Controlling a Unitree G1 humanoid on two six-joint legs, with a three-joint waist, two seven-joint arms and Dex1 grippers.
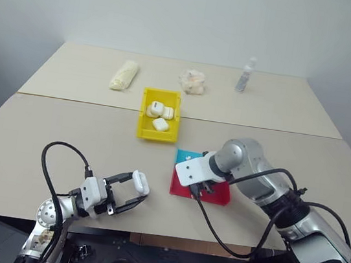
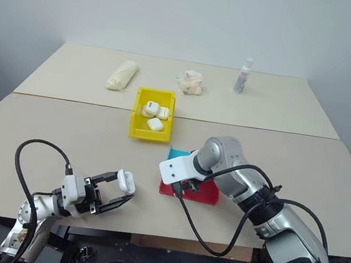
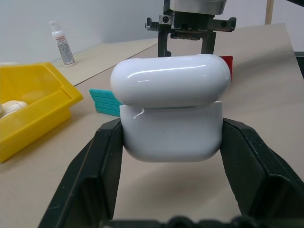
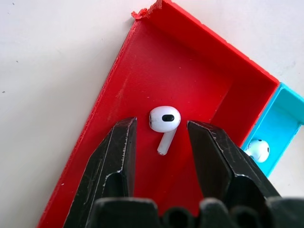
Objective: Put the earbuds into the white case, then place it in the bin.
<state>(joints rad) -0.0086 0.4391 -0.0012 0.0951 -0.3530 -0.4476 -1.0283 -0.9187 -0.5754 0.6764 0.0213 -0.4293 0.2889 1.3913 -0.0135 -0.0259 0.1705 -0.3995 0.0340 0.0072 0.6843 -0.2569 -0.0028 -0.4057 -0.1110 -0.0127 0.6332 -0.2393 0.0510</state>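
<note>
A: Which step is in hand?

B: The first one, it is judged. The white case is clamped between the fingers of the left gripper above the table's near edge, its lid ajar. An earbud is seen lying loose in the red compartment of the tray; a second earbud lies in the blue compartment.

A: And the right gripper?

B: Its jaws are parted, straddling the red-compartment earbud without touching it. A short descent and a closing pinch on that earbud would be called for next.

A: The bin?

B: It sits beyond the tray; other white cases are already held in it.
</note>
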